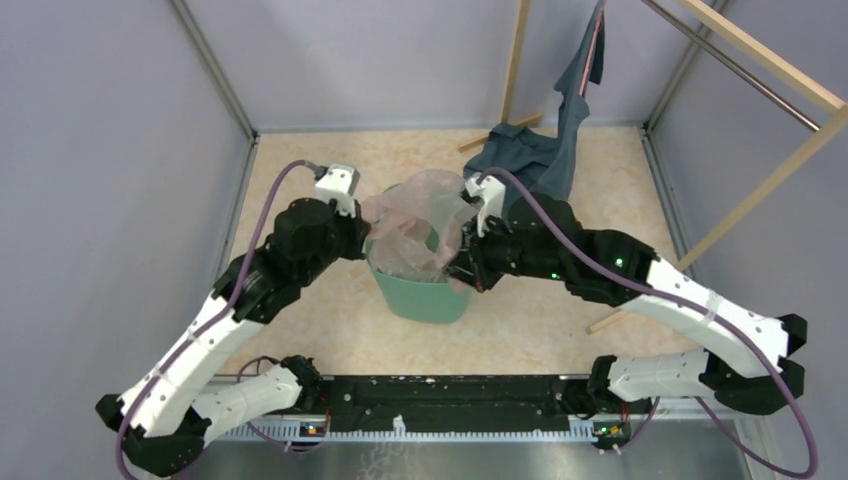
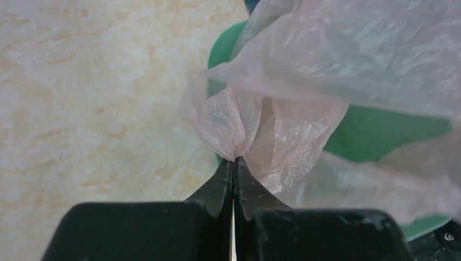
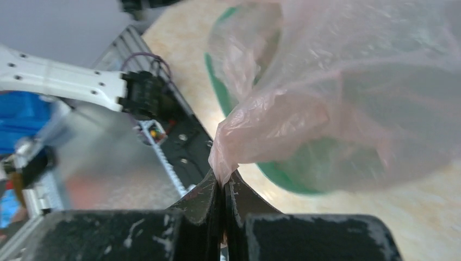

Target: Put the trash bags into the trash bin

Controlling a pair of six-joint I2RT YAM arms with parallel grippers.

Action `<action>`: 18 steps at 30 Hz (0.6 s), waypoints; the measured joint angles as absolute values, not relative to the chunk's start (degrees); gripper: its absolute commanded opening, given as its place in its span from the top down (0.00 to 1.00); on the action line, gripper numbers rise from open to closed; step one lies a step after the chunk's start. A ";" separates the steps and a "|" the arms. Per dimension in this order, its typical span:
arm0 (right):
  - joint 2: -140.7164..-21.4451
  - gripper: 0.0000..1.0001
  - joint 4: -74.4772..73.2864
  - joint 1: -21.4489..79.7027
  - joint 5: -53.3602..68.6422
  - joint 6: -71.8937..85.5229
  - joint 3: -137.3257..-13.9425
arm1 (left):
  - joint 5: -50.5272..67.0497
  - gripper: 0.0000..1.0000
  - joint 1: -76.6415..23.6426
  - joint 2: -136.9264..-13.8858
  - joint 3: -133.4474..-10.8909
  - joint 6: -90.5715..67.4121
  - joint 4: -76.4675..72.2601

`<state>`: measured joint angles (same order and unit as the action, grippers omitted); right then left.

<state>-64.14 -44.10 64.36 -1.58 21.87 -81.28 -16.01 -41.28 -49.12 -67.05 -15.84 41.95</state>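
The pale-pink translucent trash bag is stretched over the mouth of the mint-green trash bin at the table's middle. My left gripper is shut on the bag's left edge, its tips pinching a fold of film beside the bin's rim. My right gripper is shut on the bag's right edge, pinching a bunched corner just outside the bin's rim. The bag billows between the two grippers and hides most of the bin's inside.
A dark blue-grey garment hangs from a wooden rack at the back right and drapes onto the marble-patterned table behind the bin. Grey walls enclose three sides. The black base rail runs along the near edge.
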 measured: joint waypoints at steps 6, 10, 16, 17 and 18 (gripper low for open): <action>-73.03 1.00 -35.35 64.38 1.85 29.08 -81.73 | -12.80 1.00 -41.28 -56.60 -67.51 -14.98 36.07; -80.18 1.00 -32.38 64.36 -3.57 32.86 -82.32 | -12.67 1.00 -41.28 -56.21 -66.61 -14.85 35.16; -89.49 1.00 -30.37 64.36 -12.40 34.11 -82.26 | -14.85 1.00 -41.28 -50.70 -66.54 -12.19 37.08; -90.28 1.00 -30.83 64.36 -13.23 33.80 -82.28 | -15.42 1.00 -41.28 -49.39 -66.63 -11.46 38.13; -90.76 1.00 -31.40 64.36 -13.76 33.39 -82.28 | -16.03 1.00 -41.28 -48.29 -66.76 -10.68 38.96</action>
